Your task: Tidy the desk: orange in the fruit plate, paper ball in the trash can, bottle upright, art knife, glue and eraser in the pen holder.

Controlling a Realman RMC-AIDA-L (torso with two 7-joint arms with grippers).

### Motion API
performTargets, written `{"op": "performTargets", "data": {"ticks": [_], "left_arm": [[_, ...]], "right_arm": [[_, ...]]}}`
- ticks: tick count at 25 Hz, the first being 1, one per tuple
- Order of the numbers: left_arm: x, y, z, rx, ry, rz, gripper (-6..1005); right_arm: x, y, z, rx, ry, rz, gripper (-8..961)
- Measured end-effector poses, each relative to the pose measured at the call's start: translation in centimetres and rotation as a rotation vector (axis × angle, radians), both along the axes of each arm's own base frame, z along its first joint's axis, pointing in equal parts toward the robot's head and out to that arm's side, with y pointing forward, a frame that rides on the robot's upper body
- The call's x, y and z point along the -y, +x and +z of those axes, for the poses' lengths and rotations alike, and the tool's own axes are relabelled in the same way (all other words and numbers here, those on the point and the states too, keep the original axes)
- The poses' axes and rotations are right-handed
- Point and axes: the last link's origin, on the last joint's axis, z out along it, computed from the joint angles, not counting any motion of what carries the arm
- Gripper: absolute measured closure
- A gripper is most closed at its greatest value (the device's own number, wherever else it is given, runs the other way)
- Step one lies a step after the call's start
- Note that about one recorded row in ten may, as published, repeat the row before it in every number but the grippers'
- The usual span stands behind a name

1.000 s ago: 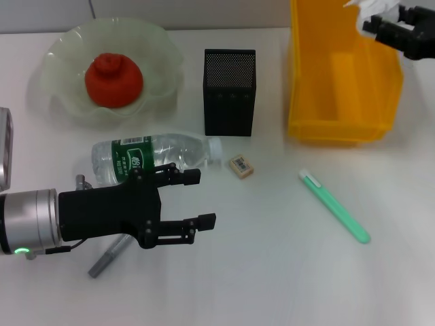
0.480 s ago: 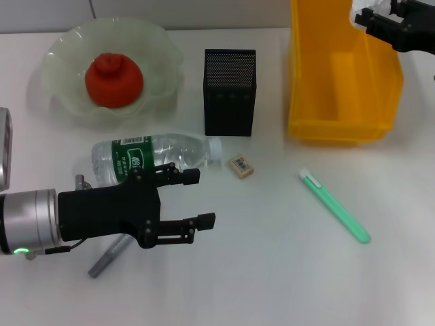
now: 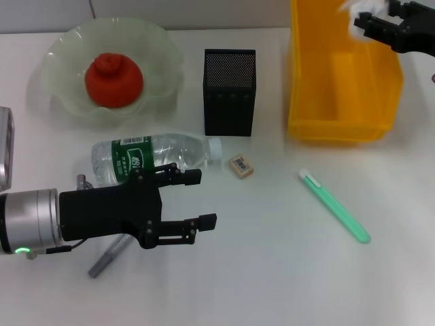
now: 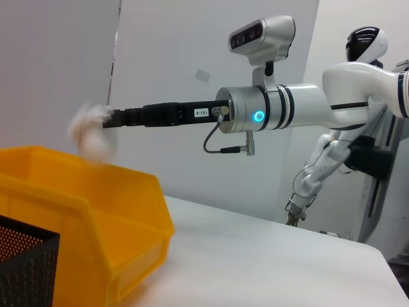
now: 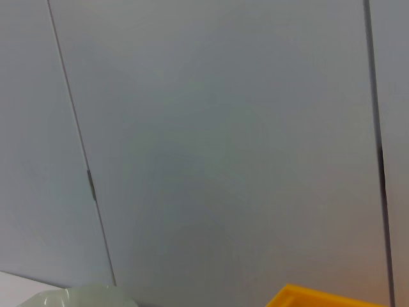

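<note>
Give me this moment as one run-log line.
right gripper: over yellow bin, paper ball at its tip | left gripper: jaws open, beside lying bottle | orange: in fruit plate

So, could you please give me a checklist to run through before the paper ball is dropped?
1. Paper ball above the yellow trash can: ok, it sits at the tip of the right tool, over the can's rim.
2. Trash can open side up: ok.
3. Orange in the fruit plate: ok.
4. Bottle upright: not ok, it lies on its side.
5. Left tool ready for the bottle: ok, open and beside it.
6. Eraser and green stick in the pen holder: not ok, both lie on the table.
</note>
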Motion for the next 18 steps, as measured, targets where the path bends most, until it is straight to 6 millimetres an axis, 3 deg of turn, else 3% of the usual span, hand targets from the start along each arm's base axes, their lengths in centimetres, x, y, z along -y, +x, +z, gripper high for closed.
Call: {"op": "performTargets", "data": {"ticks": [12,15,18], "left_arm": [[0.0,0.0,0.0,0.002,0.000,0.000,201],[0.1,0.1,0.1,0.008,-0.005,-0.004,201],[0.2,0.0,0.1,0.010,-0.003,-0.002,201]], "right_arm": [[0.5,-0.3,-0.7,0.007,-0.029,0.039,257],[2.5,-0.8,-1.5,-0.014,-0.073,0.169,136],[4.6,-0.9,-1.7,-0.101,-0.064,0.265,135]]}}
